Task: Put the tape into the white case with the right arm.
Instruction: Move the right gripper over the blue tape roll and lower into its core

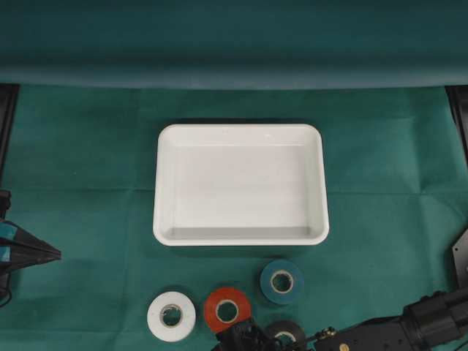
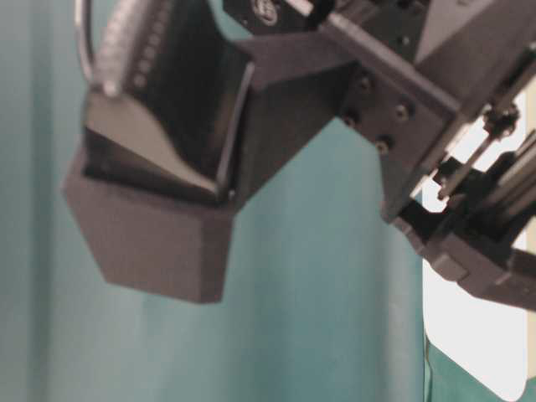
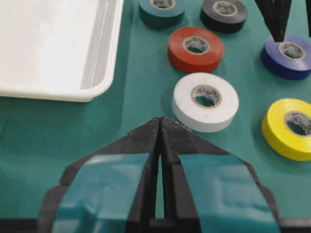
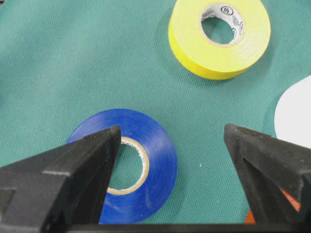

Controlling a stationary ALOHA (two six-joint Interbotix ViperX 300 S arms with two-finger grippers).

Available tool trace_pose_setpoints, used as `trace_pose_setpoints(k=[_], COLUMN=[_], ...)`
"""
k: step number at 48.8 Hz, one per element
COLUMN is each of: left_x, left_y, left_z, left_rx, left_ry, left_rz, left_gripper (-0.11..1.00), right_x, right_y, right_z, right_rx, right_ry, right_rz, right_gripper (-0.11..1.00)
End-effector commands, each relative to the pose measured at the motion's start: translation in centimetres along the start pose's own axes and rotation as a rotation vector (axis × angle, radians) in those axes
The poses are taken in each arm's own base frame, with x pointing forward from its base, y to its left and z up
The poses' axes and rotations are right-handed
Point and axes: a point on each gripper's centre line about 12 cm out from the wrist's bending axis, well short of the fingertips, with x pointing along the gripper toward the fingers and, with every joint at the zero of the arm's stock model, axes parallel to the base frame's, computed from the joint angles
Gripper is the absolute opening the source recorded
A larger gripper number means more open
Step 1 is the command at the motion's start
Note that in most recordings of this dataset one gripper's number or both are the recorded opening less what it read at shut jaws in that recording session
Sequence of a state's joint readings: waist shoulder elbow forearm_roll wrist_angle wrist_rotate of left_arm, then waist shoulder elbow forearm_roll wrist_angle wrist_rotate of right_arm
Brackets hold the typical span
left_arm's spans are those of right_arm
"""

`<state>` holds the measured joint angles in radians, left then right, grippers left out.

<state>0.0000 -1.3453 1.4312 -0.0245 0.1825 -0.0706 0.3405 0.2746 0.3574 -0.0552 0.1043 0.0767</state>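
Right arm: long all-black jointed right arm (image 1: 395,330) reaching in low from the lower right edge of the overhead view.
Right gripper: pointed black right gripper (image 4: 170,145), jaws spread wide, nothing between them.
Left gripper: black left gripper with light-blue patches (image 3: 160,127), fingertips pressed together, at the left edge.

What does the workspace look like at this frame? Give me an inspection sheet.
Surface: green cloth, creased, covering the table.
Job's things: white case empty; blue tape flat on the cloth; right arm reaching in low.
Clutter: white tape, red tape, teal tape, black tape, yellow tape, all flat, outside the case.
Grippers: right tool open over the blue tape; left tool shut, empty.
Cables: some seen on the arms.
Surroundings: green backdrop.
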Motion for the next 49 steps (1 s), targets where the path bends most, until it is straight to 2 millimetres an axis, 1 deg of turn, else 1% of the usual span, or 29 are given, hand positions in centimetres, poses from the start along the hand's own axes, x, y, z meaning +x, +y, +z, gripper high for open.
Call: trace_pose_setpoints(k=[1,23,40,49], left_x=[0.0,0.0,0.0,0.0], left_y=[0.0,0.0,0.0,0.0], left_z=[0.4,0.3,0.2,0.2], left_rx=[-0.002,-0.005,-0.005,-0.005], left_ry=[-0.009,-0.009,-0.009,-0.008], left_rz=[0.000,0.002,0.001,0.002], left_gripper=[0.00,0.00,0.00,0.00], right_x=[-0.7,1.6,2.1,2.3], right_y=[0.2,0.1,-0.3,-0.4], right_z=[1.7,-0.6,-1.2,-1.4], right_rx=[-0.002,0.000,0.001,-0.029], right_ry=[-0.044,0.021,0.037,0.043], right_rz=[0.003,0.001,-0.005,-0.009], right_gripper=[0.87,0.86,0.86,0.85])
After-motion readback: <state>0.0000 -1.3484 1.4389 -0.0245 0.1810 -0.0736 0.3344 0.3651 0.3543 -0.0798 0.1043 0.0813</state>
